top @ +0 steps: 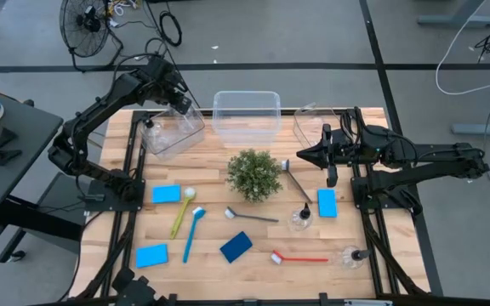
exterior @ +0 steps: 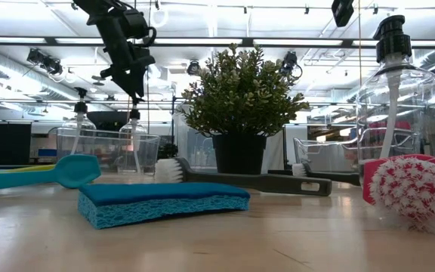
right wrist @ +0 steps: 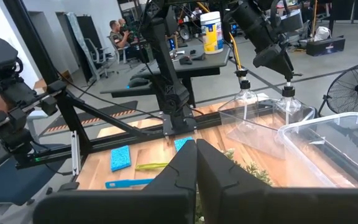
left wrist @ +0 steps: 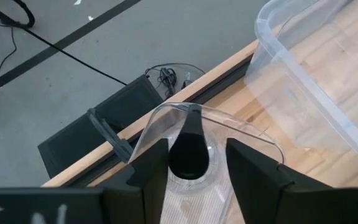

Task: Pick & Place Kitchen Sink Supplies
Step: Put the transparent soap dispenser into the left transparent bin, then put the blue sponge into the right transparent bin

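My left gripper hangs open over the far-left clear bin, pointing steeply down. The black cap of a clear bottle standing in that bin shows just below the gap between its fingers. A second bottle stands beside it in the bin. My right gripper is shut and level, above the table to the right of the plant. Blue sponges, brushes and two more bottles lie on the table.
A bushy green plant stands mid-table. Two more clear bins sit along the far edge. A yellow brush and two dark grey brushes lie around the plant. More sponges lie near the front.
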